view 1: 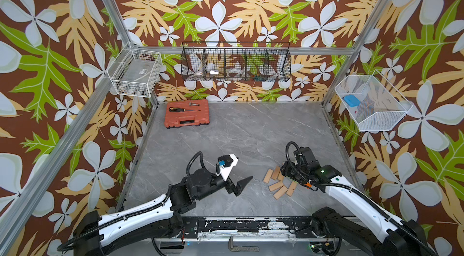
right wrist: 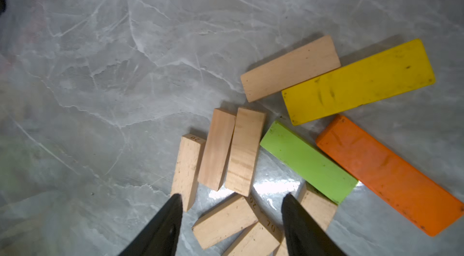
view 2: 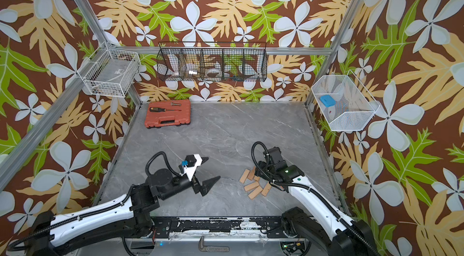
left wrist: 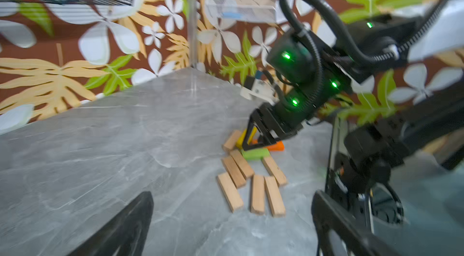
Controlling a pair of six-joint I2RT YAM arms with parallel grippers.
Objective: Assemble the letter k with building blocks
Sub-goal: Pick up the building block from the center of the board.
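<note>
I am reading the left end effector (view 2: 213,168) as spread wide apart and holding nothing; it is hanging over bare worktop (view 2: 226,129), well to the left of the pile. The right end effector (right wrist: 231,198) is pointing down into the building blocks (view 1: 276,184), which are lying in a loose cluster on the near right part of the worktop, partly under that arm's wrist. In the right wrist view its fingers (right wrist: 163,227) are standing apart, straddling 2 of the plain planks (right wrist: 223,219). Nothing is showing as clamped, and I cannot tell whether either tip is touching wood. I am counting 7 plain planks and 3 coloured ones, all lying flat. The yellow plank (right wrist: 359,81) is lying alongside a plain one. The green plank (right wrist: 308,161) and orange plank (right wrist: 389,174) are lying side by side, touching each other. The red-orange tool case (view 1: 187,116) is sitting at the far left corner, well apart from the pile, with a screwdriver (view 1: 184,109) on its lid.
</note>
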